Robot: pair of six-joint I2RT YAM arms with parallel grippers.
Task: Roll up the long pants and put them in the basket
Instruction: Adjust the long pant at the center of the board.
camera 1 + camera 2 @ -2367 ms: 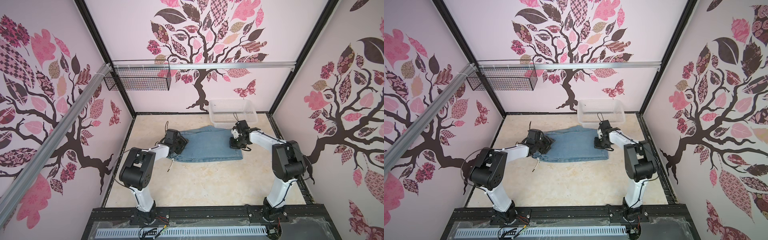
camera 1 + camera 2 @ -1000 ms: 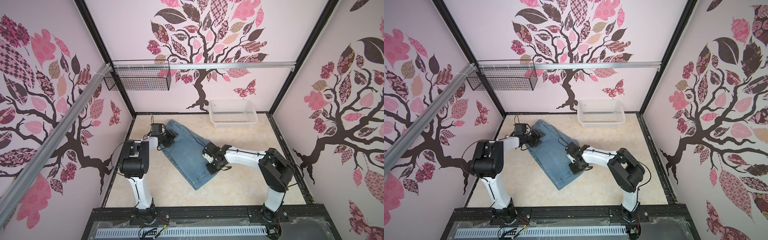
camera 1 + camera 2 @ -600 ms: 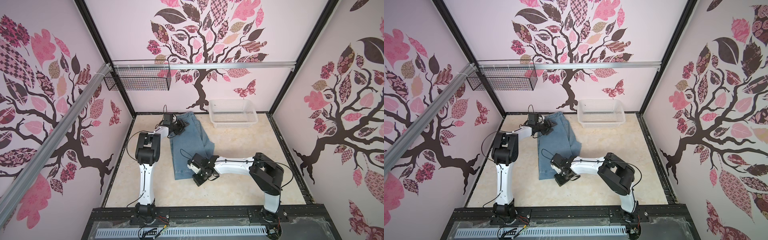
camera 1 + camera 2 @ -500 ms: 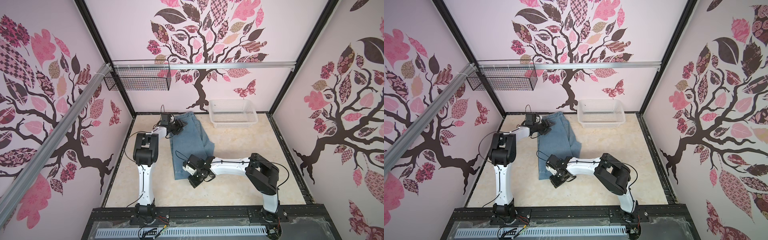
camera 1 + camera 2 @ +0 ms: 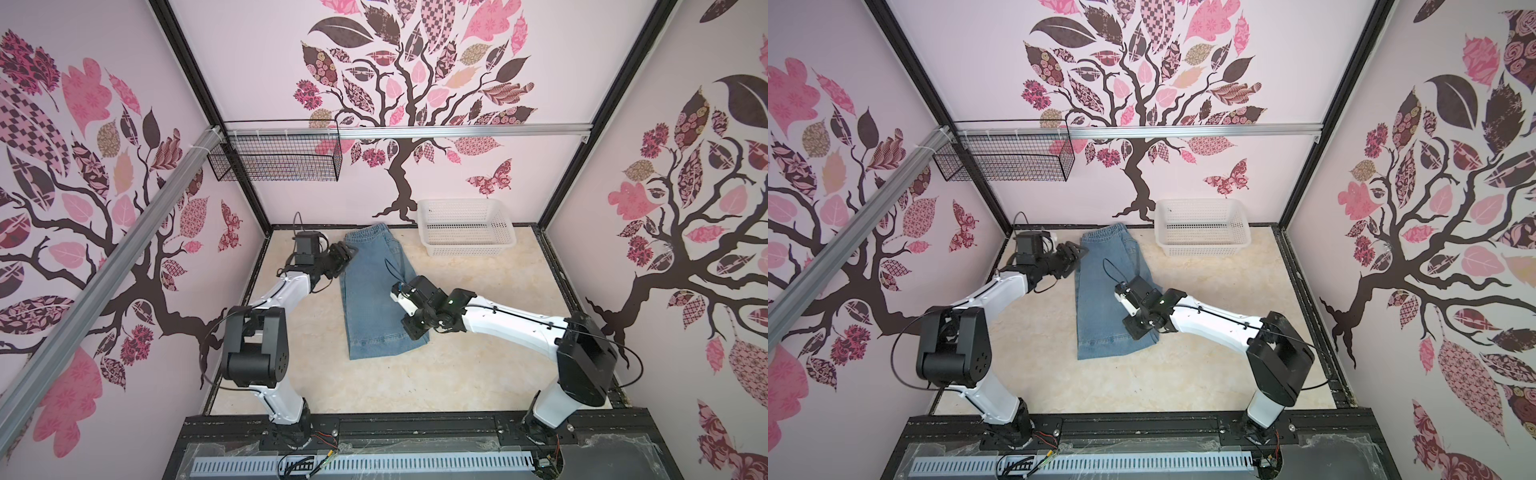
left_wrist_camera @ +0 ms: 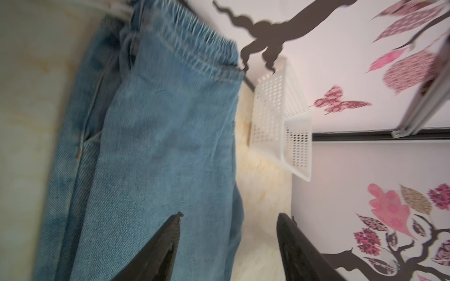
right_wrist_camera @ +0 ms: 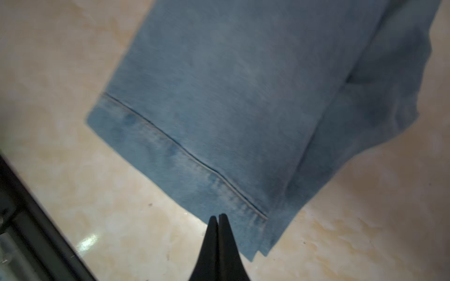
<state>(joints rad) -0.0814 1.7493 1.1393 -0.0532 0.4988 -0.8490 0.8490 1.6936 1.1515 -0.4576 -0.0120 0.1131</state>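
Pale pink walls (image 5: 478, 174) with tree decals enclose a beige marbled floor (image 5: 478, 365).

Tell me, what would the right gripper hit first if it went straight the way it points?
Probably the jeans: the shut right gripper points at their hem, right by its tips. Depth is unclear, so it may land on the floor just beside the hem.

**Fig.** Long pants (image 5: 374, 299) on tabletop (image 5: 457, 374), centre-L, lengthwise front-to-back: waistband by back wall (image 5: 519, 178), hem toward front. Plastic basket (image 5: 465, 249) on tabletop at back, R of waistband, not touching it. Wire basket (image 5: 274, 162) hangs from rail (image 5: 457, 132), back-L corner, above tabletop. L gripper (image 5: 345, 255) at pants' L edge nr waistband. R gripper (image 5: 412, 332) over pants' R edge nr hem.
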